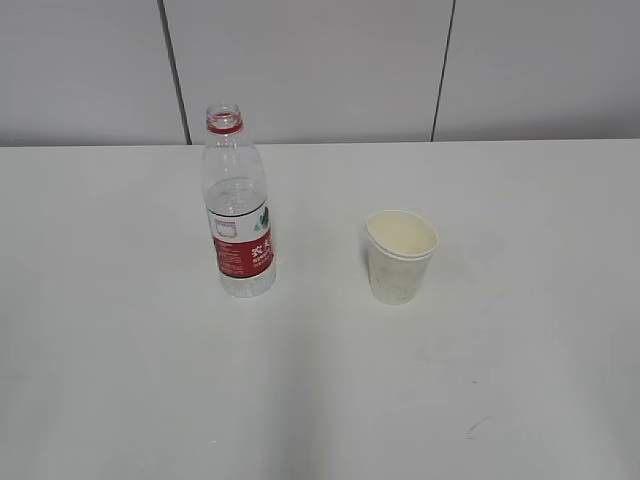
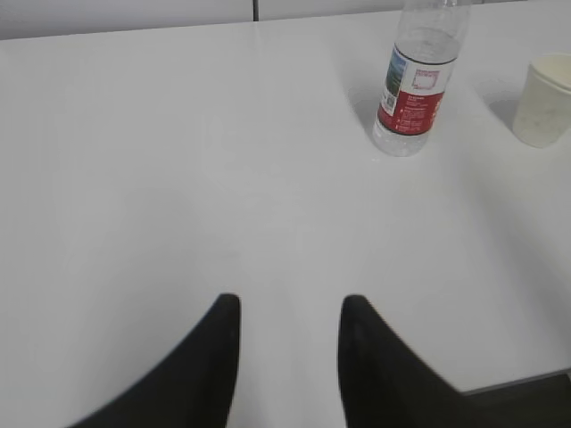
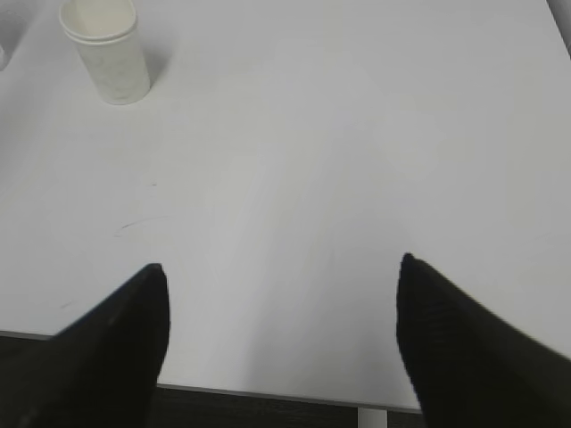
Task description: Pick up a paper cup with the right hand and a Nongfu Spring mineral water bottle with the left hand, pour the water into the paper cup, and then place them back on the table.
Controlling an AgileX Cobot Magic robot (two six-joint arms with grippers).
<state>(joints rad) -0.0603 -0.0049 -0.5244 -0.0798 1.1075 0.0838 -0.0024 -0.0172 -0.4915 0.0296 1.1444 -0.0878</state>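
Note:
The Nongfu Spring bottle (image 1: 238,210) stands upright and uncapped on the white table (image 1: 120,350), left of centre; it also shows in the left wrist view (image 2: 415,85). The paper cup (image 1: 400,256) stands upright to the bottle's right, and shows in the right wrist view (image 3: 105,52) and at the left wrist view's right edge (image 2: 546,100). My left gripper (image 2: 290,303) is open and empty, near the table's front edge, well short of the bottle. My right gripper (image 3: 281,263) is wide open and empty over the table's front edge, far from the cup. Neither arm shows in the exterior view.
A grey panelled wall (image 1: 320,60) runs behind the table. A few faint dark scuffs (image 3: 138,223) mark the tabletop near the front. The table's front edge (image 3: 268,392) lies just under my right gripper.

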